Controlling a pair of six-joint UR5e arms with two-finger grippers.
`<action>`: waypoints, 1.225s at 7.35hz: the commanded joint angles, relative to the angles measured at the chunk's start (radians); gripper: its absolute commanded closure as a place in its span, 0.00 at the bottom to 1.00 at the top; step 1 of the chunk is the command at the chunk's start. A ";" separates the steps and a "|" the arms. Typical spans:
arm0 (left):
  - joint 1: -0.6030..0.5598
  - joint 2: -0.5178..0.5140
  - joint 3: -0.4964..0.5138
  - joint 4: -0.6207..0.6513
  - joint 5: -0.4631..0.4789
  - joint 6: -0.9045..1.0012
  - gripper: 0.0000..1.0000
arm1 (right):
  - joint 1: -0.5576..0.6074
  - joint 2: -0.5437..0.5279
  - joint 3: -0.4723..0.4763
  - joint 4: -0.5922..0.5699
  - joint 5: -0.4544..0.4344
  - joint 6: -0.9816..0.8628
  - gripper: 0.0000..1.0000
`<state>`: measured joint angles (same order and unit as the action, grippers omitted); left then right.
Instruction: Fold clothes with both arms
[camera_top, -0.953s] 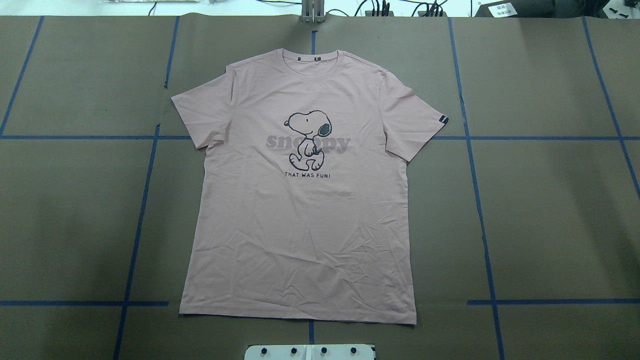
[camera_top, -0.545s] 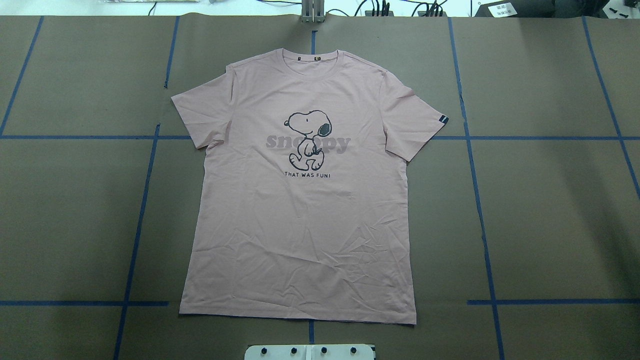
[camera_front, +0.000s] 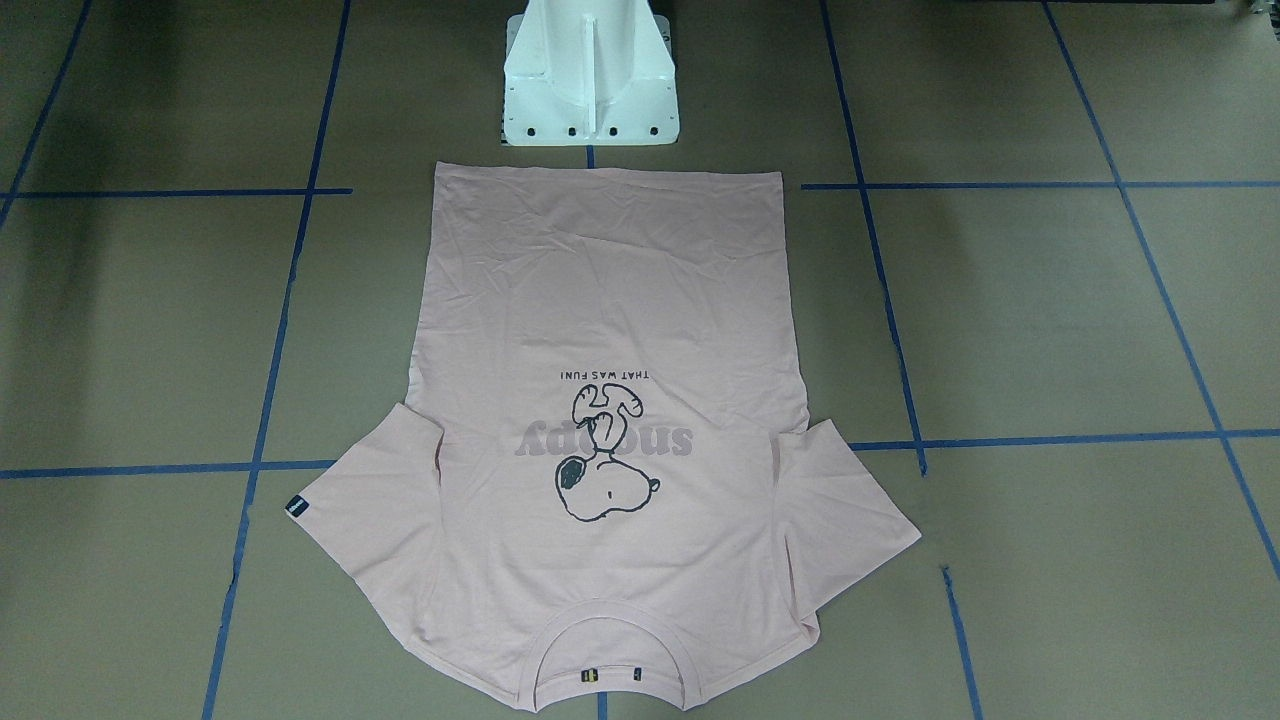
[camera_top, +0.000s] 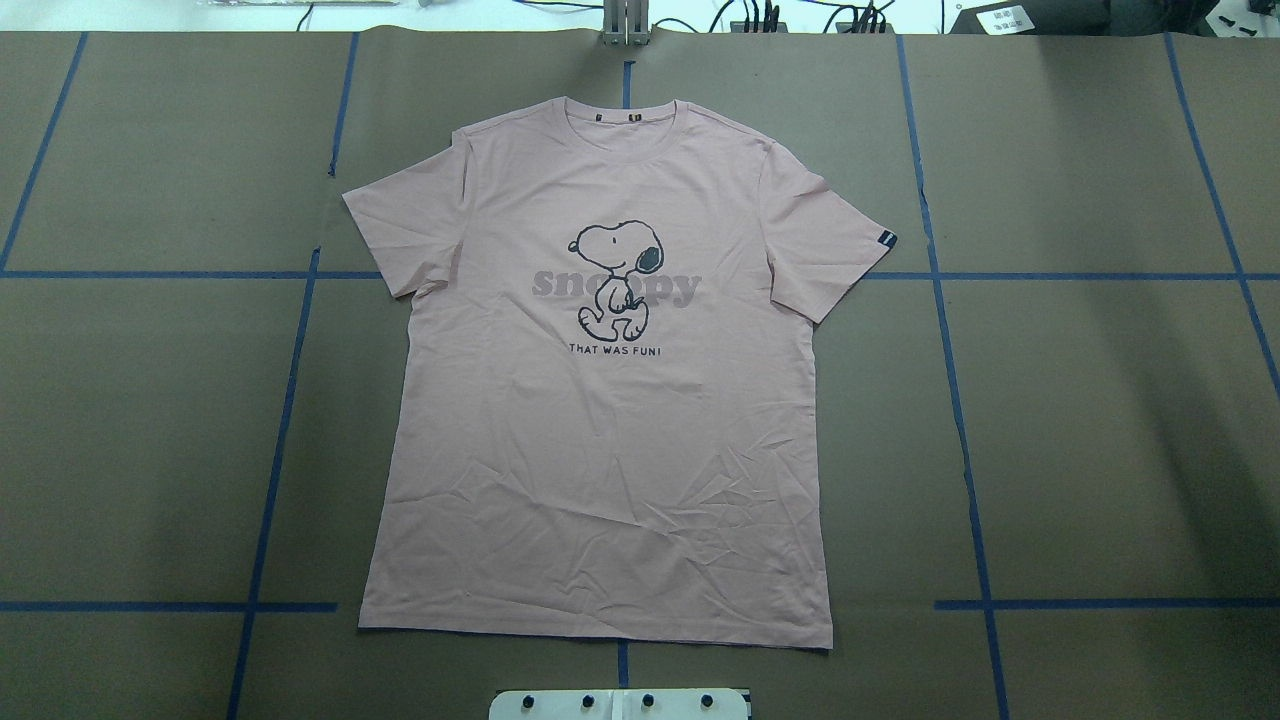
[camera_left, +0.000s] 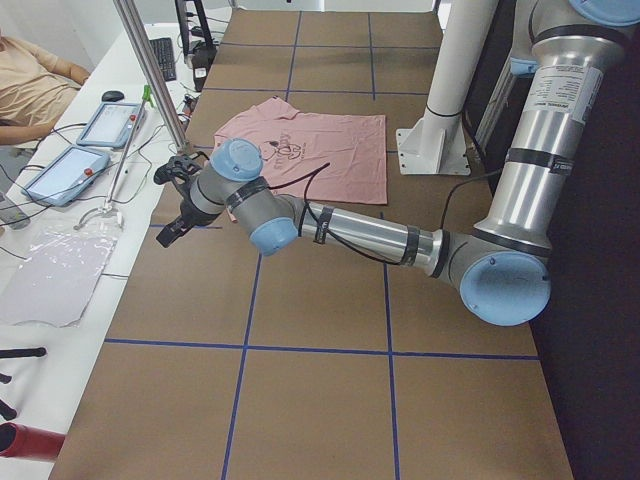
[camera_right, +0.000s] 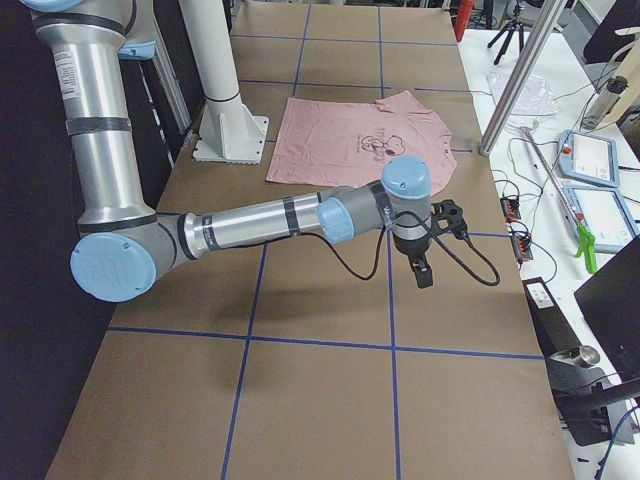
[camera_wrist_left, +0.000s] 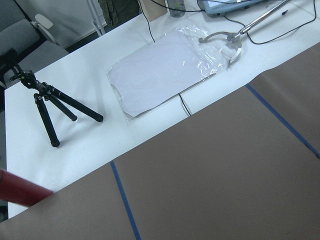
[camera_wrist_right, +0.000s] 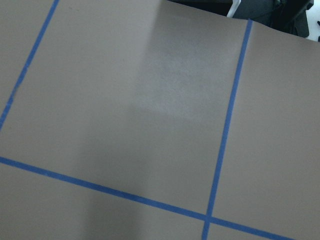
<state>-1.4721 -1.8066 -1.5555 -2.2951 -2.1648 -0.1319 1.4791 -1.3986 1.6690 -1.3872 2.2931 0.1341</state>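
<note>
The Snoopy T-shirt (camera_top: 600, 450) lies spread flat for folding. My left pincer (camera_left: 172, 230) and right pincer (camera_right: 423, 276) hang well clear; both are open.

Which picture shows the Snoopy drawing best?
The overhead exterior view: the Snoopy drawing sits upright, large and sharp on the pink T-shirt. The front-facing view shows it upside down, both side views show it tiny, and the wrist cameras miss it.

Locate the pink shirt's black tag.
Overhead view: the small black tag sits on the right sleeve hem of the pale pink T-shirt, near a blue tape crossing.
</note>
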 joint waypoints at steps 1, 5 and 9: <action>0.065 -0.002 0.001 -0.009 0.002 -0.003 0.00 | -0.135 0.116 -0.043 0.078 -0.017 0.248 0.00; 0.076 -0.002 -0.002 -0.011 0.002 -0.003 0.00 | -0.409 0.232 -0.296 0.535 -0.277 0.680 0.00; 0.078 0.000 -0.003 -0.012 0.000 -0.003 0.00 | -0.601 0.300 -0.290 0.452 -0.489 0.869 0.01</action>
<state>-1.3945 -1.8076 -1.5580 -2.3066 -2.1642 -0.1350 0.9161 -1.1161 1.3799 -0.8803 1.8535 0.9741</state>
